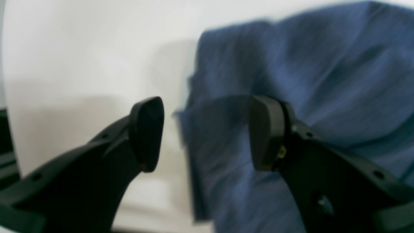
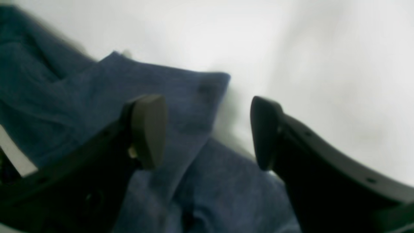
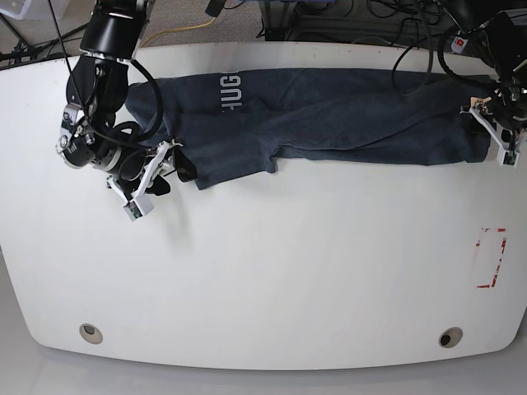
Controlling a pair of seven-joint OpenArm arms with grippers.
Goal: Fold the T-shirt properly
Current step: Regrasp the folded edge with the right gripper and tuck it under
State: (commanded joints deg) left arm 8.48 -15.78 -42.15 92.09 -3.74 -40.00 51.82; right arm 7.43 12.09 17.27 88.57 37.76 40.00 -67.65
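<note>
T-shirt (image 3: 329, 115) lies folded into a long band across the far part of the white table (image 3: 272, 271), lettering up. Left gripper (image 1: 207, 132) and right gripper (image 2: 207, 131) each hover at one end, fingers spread, holding nothing

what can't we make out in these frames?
- Lettering on the T-shirt: base view, partly folded under, too small to read in full.
- Left gripper: left wrist view is motion-blurred; jaws open, contact with cloth unclear.
- Right gripper: right wrist view blurred; jaws open over a shirt edge, height above it unclear.
- Both grippers' fingertips in base view: hidden by the wrists and too small.
- Red marking on the table: too small to identify.
</note>
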